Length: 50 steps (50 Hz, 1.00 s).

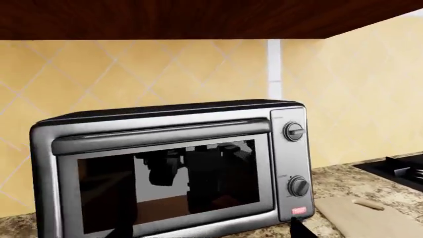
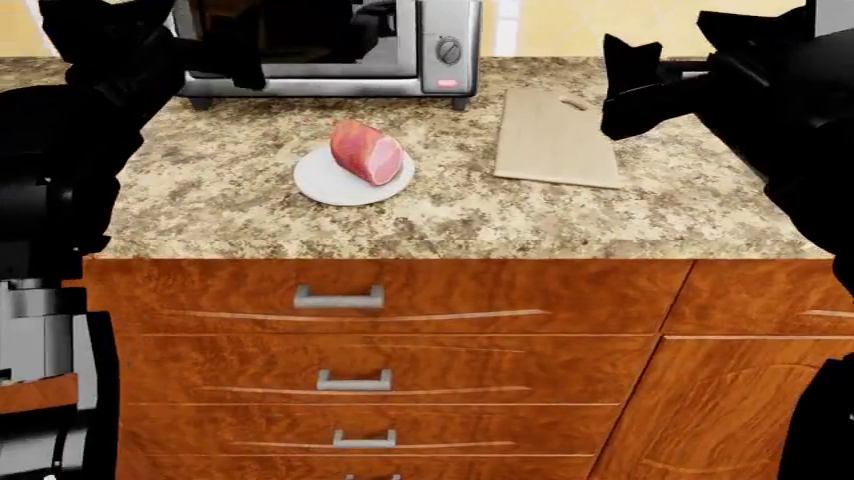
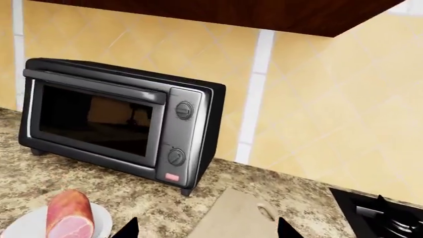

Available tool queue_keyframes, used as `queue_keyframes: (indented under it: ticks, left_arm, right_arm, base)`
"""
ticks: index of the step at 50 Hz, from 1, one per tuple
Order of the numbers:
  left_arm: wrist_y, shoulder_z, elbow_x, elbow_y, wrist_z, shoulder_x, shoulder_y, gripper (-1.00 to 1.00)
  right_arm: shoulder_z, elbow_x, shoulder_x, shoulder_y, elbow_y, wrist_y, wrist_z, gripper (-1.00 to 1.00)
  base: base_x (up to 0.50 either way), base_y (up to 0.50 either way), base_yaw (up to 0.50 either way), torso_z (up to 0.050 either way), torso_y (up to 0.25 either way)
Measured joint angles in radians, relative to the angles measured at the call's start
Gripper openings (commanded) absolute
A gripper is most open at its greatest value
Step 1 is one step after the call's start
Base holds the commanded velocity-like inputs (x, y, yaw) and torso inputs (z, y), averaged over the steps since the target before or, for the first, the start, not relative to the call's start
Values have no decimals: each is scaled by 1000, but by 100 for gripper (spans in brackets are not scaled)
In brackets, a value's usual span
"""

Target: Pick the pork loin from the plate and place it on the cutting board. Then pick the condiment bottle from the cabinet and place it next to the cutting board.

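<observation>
A: How is the right gripper (image 3: 203,229) shown, and what is held?

B: Two black fingertips (image 3: 127,229) are seen spread wide apart in the right wrist view, with nothing gripped between them and nothing touched. The gripper is held in the air above the speckled granite counter (image 2: 214,190), well apart from the meat. The left gripper (image 2: 247,55) is seen before the silver toaster oven (image 2: 400,45), its two fingertips also spread wide apart.

A: Where are the task's things?

B: The stubby pink-red pork loin (image 2: 367,152) is shown lying on the round white plate (image 2: 320,182), near the middle of the counter. The flat, light tan wooden cutting board (image 2: 554,140) is seen bare, beside the plate and below the right gripper. The condiment bottle is not in view; only a dark wooden cabinet underside (image 3: 264,15) is shown.

A: Which step is in hand?

B: The first step is judged not yet done: the meat is untouched. A descent towards the plate is called for next, with the open fingers set astride the loin before closing.
</observation>
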State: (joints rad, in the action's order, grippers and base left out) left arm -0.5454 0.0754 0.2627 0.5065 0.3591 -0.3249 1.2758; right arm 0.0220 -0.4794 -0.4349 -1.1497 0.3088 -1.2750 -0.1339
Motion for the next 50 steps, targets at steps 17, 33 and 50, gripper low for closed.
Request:
queue_keyframes:
  ticks: [17,33,50]
  left_arm:
    - [230,51,-64,410,93,-16,181,100]
    - [297,131,-177,721,174,-134,388,100]
    - [225,190,-259,786,123,-243,505,100]
  right_arm:
    - [8,-19,10,-56,-74,12,-24,100]
    - [51,-15,22,-176,-225,41,-70,100]
    - [89,-8,35,-251,-329,63,-97,100]
  base:
    - [0,85,0,0,0]
    - [50,0,0,0,0]
    - [316,0,0,0,0]
